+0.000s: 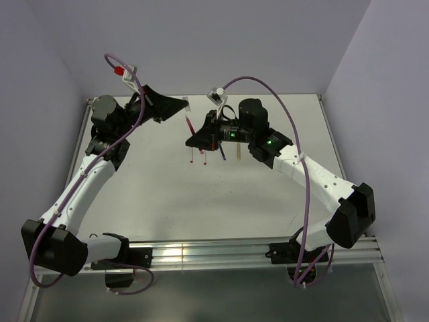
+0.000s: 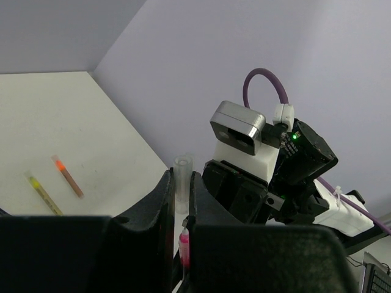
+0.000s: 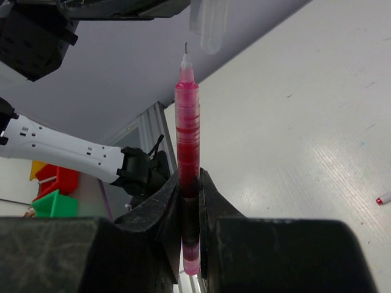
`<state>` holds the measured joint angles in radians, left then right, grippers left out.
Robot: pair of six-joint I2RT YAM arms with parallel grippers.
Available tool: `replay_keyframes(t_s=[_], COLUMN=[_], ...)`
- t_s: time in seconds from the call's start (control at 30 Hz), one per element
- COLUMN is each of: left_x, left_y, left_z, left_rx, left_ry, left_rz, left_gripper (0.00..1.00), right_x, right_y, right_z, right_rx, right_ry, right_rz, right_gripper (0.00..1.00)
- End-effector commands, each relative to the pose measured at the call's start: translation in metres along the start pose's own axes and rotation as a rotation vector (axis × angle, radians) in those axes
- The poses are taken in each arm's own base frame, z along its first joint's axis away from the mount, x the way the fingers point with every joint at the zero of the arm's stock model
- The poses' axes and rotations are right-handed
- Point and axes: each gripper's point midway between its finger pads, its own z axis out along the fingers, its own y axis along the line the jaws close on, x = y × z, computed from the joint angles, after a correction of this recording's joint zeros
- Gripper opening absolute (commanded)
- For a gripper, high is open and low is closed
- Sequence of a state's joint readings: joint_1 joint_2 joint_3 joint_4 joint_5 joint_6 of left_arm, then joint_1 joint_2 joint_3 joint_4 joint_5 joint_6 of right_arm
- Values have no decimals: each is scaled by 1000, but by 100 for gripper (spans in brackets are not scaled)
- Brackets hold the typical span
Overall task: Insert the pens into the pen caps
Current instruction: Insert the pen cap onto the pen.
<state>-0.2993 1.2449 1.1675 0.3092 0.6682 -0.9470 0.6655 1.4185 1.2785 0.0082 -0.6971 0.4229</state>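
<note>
My left gripper (image 1: 179,104) (image 2: 181,175) is shut on a pale clear pen cap (image 2: 182,178), held in the air. My right gripper (image 1: 194,139) (image 3: 189,183) is shut on a red pen (image 3: 187,131) (image 1: 189,124) with its tip pointing at the cap. In the right wrist view the cap (image 3: 209,21) hangs just beyond the pen tip, slightly to its right and apart from it. In the left wrist view the pen's pink tip (image 2: 184,247) shows below the cap, between my fingers. Several more pens lie on the table, including an olive-yellow one (image 2: 43,192) (image 1: 238,153) and an orange one (image 2: 68,176).
Two red pens (image 1: 191,156) (image 1: 203,155) and a dark one (image 1: 222,154) lie on the white table under the grippers. A small red-and-white piece (image 3: 383,198) lies at the right. Purple cables (image 1: 295,127) arc over both arms. Walls close the table's back and sides.
</note>
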Motion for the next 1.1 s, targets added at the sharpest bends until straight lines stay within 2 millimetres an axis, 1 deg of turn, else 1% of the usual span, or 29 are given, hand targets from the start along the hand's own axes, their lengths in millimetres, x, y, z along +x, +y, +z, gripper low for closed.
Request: replay_keyframes(t_s=[0.0, 0.33, 0.53, 0.87, 1.07], left_x=[-8, -9, -6, -12, -12], left_y=[-29, -31, -26, -20, -17], left_z=[-6, -6, -4, 3, 6], left_rx=[67, 62, 58, 40, 35], left_ry=[-19, -18, -12, -23, -20], left_rz=[83, 90, 76, 64, 56], left_gripper=[0, 0, 0, 0, 0], right_x=[-29, -32, -31, -28, -29], right_y=[9, 5, 7, 8, 7], right_z=[-6, -9, -9, -8, -9], right_rx=[-22, -9, -21, -37, -27], right_ry=[-79, -85, -76, -57, -66], right_rz=[-38, -30, -28, -23, -28], right_gripper=[0, 0, 0, 0, 0])
